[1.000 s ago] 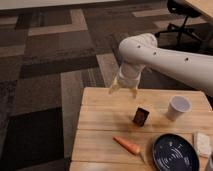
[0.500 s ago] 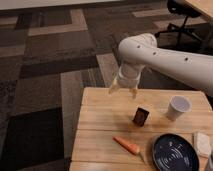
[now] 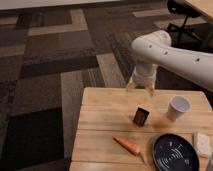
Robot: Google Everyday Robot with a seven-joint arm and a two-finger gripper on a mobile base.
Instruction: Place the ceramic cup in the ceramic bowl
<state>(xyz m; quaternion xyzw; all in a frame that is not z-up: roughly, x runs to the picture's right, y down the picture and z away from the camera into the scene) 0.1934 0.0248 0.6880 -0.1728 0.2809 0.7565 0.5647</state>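
Note:
The ceramic cup [image 3: 178,107], small and white, stands upright on the right side of the wooden table [image 3: 100,125]. The ceramic bowl [image 3: 175,153], a wide dark navy dish with pale streaks, lies at the front right, just below the cup. My gripper [image 3: 141,89] hangs from the white arm over the table's far edge, left of the cup and apart from it. Its two fingers point down and stand open with nothing between them.
A small dark box [image 3: 141,116] stands near the table's middle, just below the gripper. A carrot [image 3: 127,145] lies at the front, left of the bowl. A pale beige block [image 3: 202,144] sits at the right edge. Patterned carpet surrounds the table; an office chair base [image 3: 182,15] is far right.
The arm and gripper have shifted a little to the right, toward the cup. The objects on the table have not moved.

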